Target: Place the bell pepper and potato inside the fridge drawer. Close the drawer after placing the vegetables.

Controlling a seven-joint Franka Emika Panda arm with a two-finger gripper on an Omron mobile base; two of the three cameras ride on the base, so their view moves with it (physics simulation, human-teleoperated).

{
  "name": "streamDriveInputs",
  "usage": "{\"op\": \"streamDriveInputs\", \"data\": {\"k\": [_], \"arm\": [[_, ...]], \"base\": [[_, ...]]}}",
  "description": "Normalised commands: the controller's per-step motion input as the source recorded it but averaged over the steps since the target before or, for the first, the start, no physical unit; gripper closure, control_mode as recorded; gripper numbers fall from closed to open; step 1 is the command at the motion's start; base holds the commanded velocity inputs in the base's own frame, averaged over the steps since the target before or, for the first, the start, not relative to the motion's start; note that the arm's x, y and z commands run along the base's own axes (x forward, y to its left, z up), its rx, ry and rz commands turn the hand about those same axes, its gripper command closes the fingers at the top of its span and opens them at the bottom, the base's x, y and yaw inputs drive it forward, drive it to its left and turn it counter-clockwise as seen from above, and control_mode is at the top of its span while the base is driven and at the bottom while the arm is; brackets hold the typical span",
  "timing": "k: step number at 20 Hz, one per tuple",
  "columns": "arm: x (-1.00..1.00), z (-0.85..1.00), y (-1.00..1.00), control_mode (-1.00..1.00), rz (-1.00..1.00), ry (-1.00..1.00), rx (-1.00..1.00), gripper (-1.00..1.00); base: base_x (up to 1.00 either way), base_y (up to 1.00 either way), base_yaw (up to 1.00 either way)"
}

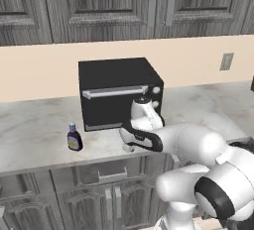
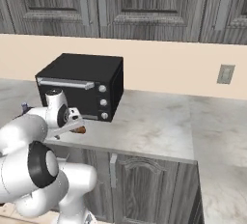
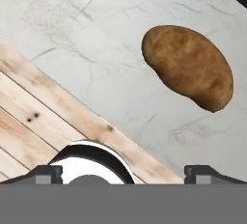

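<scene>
a pale marbled counter (image 1: pixel 34 125) is running under dark grey wood cabinets (image 1: pixel 99 6) and a beige wall with an outlet (image 2: pixel 225 74), above a light plank floor (image 3: pixel 29 121). a black toaster oven (image 1: pixel 116 90) is standing on it, a small sauce bottle (image 1: pixel 74 137) sitting near its left side. the gripper (image 3: pixel 123 172) is hovering over the counter edge with its jaws spread wide and holding nothing, the brown potato (image 3: pixel 188 66) lying on the marble just ahead of the fingertips.

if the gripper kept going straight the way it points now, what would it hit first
Probably the bare marble counter near its front edge. The open gripper looks down at it, and the potato lies off to one side of that line, though depth is hard to judge.
</scene>
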Motion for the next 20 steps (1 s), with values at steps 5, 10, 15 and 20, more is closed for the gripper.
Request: {"op": "streamDriveInputs", "data": {"k": [5, 10, 15, 20], "arm": [[0.18, -0.03, 0.11, -1.00, 0.14, 0.03, -0.01, -1.00], [0.24, -0.14, -0.13, -1.00, 0.17, 0.00, -0.01, -1.00], [0.39, -0.11, 0.00, -1.00, 0.15, 0.00, 0.00, -1.00], [0.31, 0.00, -0.20, -1.00, 0.16, 0.00, 0.01, -1.00]], "base": [[0.00, 0.00, 0.00], [0.00, 0.00, 0.00], [0.00, 0.00, 0.00], [0.00, 0.00, 0.00]]}}
